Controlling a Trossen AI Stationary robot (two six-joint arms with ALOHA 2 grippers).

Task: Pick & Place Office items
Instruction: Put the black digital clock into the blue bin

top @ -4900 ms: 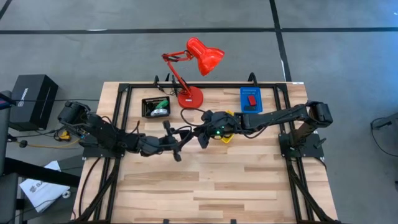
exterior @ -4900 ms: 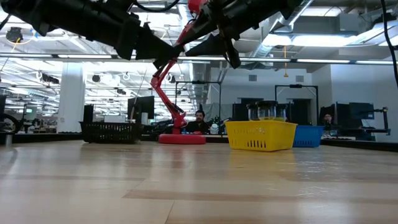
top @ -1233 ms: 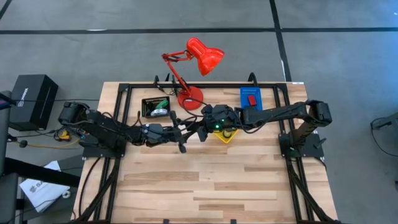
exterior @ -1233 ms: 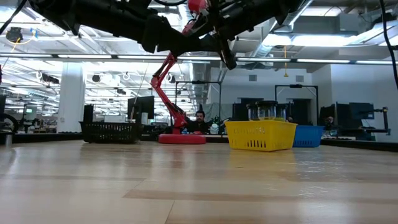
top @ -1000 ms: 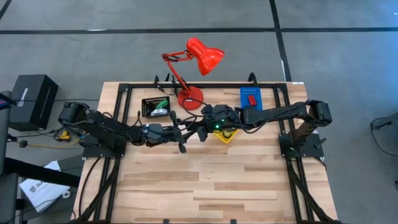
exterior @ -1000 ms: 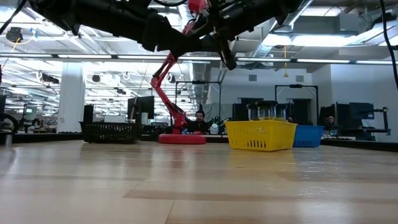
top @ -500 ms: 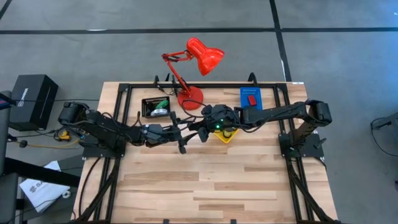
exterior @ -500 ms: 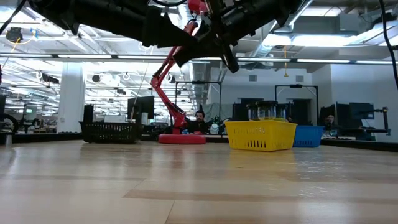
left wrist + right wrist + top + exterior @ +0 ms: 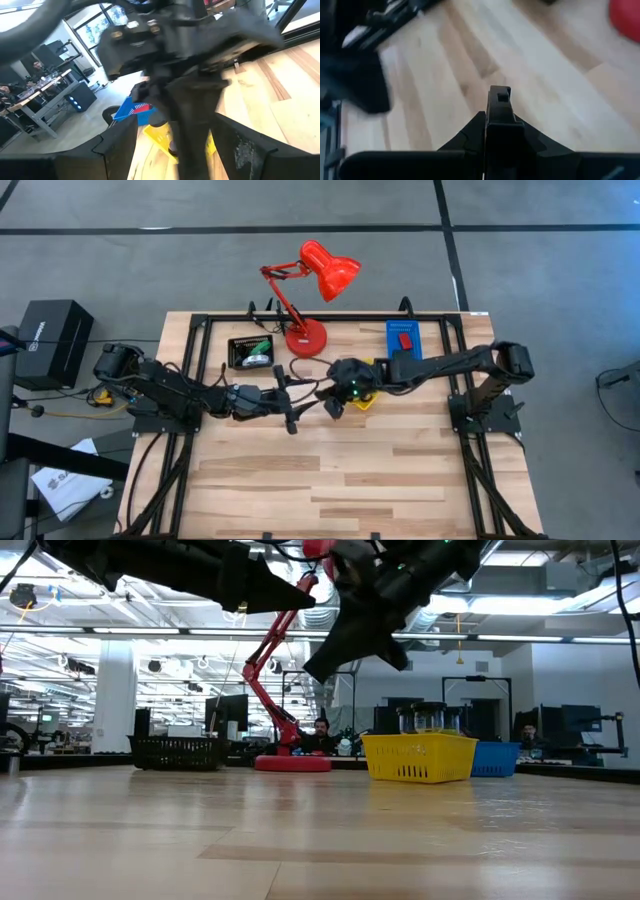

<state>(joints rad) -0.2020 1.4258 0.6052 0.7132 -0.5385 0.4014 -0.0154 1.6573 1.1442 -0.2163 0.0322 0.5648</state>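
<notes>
Both arms meet over the middle of the table. The right pincer (image 9: 333, 404) is clenched on a small black piece (image 9: 499, 102), which sticks out past its fingertips; can't tell exactly what kind of item it is, it's just dark and flat-sided. The left pincer (image 9: 291, 408) sits just beside it, released, fingers spread wide with nothing between them. In the left wrist view the right pincer and its dark piece show right in front of the left one's open fingers.

Closest thing to the right pincer is the yellow tray (image 9: 368, 402), just behind it and partly covered by the arm. Further out from the left pincer, toward the table's back edge, there's the black tray (image 9: 234, 352) holding a green cylinder (image 9: 260, 346) and a silvery clip (image 9: 258, 361). The red desk lamp (image 9: 306, 337) stands beyond both pincers. Farthest back along the right arm is the blue tray (image 9: 393, 330) with a red block (image 9: 404, 341) in it.
</notes>
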